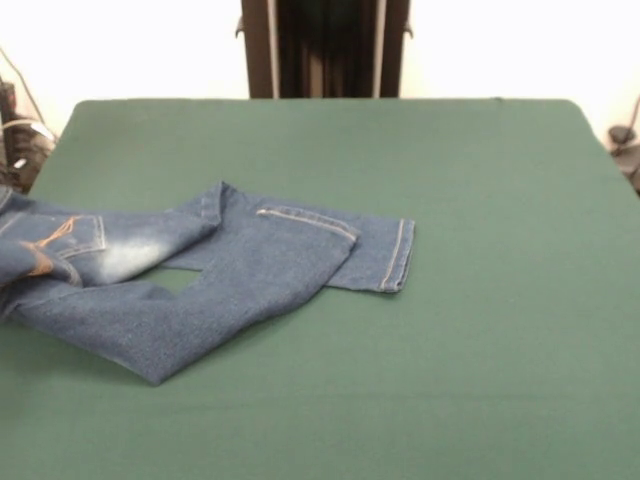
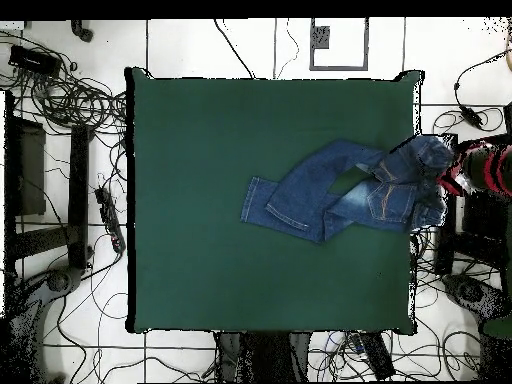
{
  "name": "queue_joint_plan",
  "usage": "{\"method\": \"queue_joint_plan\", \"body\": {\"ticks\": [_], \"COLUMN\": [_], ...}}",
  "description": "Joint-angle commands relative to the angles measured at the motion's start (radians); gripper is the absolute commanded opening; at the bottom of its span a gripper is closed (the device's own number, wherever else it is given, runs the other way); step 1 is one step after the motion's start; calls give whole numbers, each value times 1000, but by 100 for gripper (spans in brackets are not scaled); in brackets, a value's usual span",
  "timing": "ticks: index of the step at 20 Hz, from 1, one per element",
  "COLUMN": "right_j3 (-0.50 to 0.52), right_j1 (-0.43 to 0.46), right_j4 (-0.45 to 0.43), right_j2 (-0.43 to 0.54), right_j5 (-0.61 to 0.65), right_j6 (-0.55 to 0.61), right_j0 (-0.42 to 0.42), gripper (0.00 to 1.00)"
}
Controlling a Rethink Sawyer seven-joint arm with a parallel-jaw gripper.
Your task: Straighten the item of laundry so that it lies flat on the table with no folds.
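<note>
The small blue jeans [image 1: 230,270] lie rumpled on the left part of the green table [image 1: 480,300]. The legs point right and cross over each other, with a small gap of green between them. One hem [image 1: 395,255] lies flat; the other leg bends at the front, its hem on top of the first leg. The waist with an orange-stitched pocket [image 1: 65,235] bunches at the picture's left edge. In the overhead view the jeans [image 2: 330,195] reach to the table's right edge [image 2: 414,250]. The waist [image 2: 425,160] meets the red and black arm end with my gripper [image 2: 452,175]. No gripper shows in the front view.
The robot's dark pedestal [image 1: 322,48] stands at the table's far side. Cables and gear lie on the floor beside the table [image 2: 60,90], and more cables show at the front view's left edge [image 1: 20,135]. Dark equipment stands by the arm [image 2: 470,240].
</note>
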Motion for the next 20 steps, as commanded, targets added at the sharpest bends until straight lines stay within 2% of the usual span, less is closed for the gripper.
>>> {"method": "queue_joint_plan", "body": {"ticks": [1, 9, 20], "right_j3": [159, 189, 246], "right_j1": [-132, -199, -246], "right_j4": [49, 104, 162], "right_j2": [-30, -108, -179], "right_j5": [-73, -94, -149], "right_j6": [316, 427, 475], "right_j0": [148, 234, 289], "gripper": [100, 100, 100]}}
